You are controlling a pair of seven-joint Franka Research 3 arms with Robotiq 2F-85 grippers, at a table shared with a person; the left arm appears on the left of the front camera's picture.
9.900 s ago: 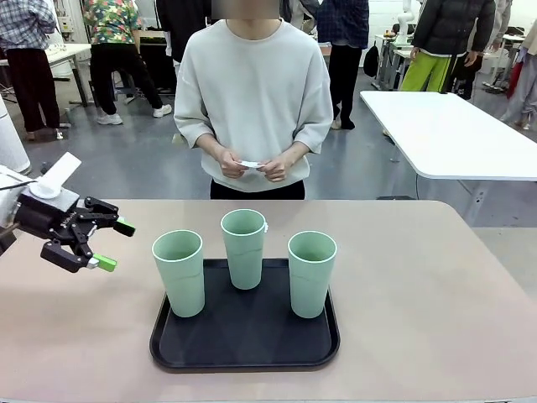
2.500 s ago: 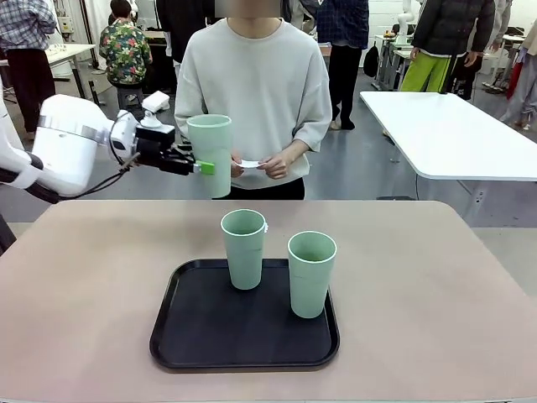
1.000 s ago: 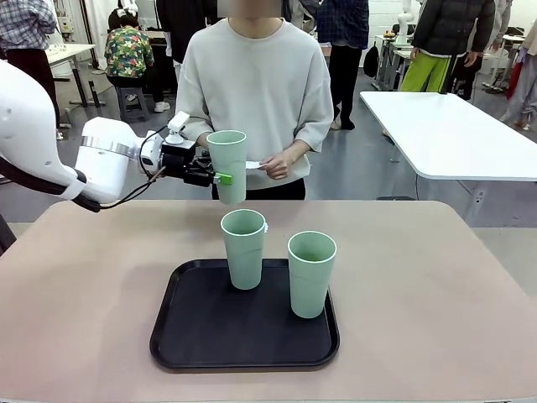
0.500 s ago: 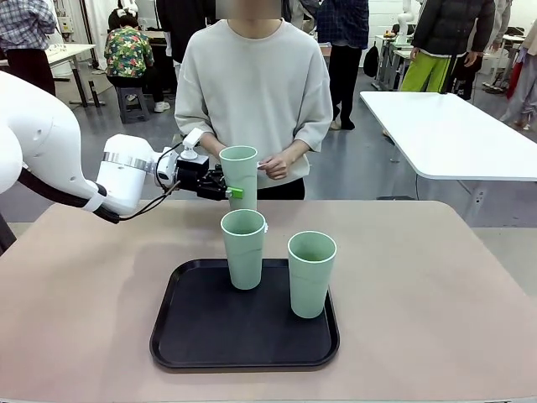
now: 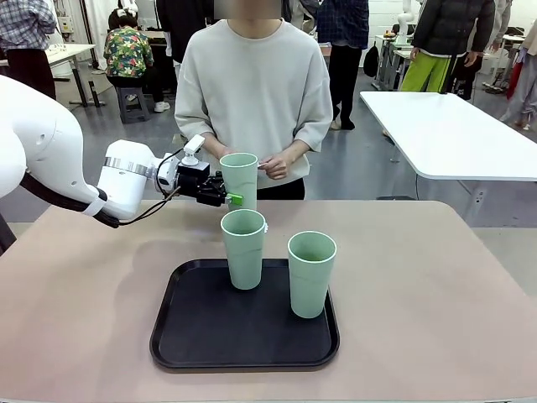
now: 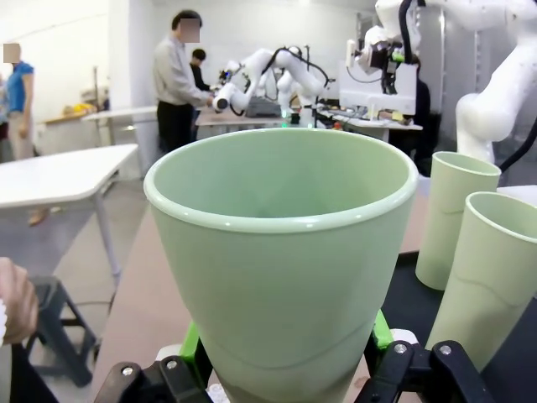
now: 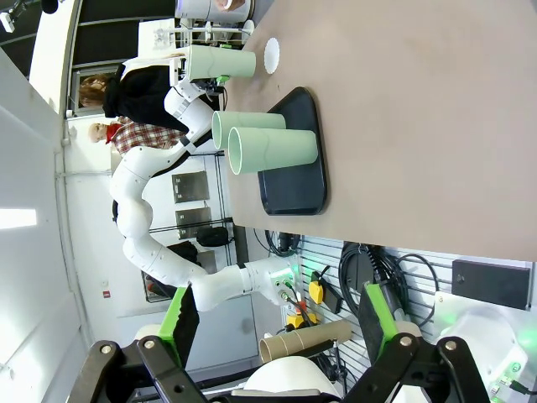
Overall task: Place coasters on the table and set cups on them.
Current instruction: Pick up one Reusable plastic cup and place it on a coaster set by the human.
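Tumbler of pale mint-green plastic upright, clamped in left gripper, near far edge of beige surface, close by round white lacy paper coaster. Right gripper spread wide, empty.

The front camera is facing across the desk at the person; the left wrist camera is viewing the held cup closely, the right distantly.

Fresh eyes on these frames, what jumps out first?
The robot's left hand is clamped on a mint-green cup, holding it upright at the table's far side, right in front of the person. Next, two matching cups stand on the black tray mid-table. In the right wrist view a white coaster lies just below the held cup.
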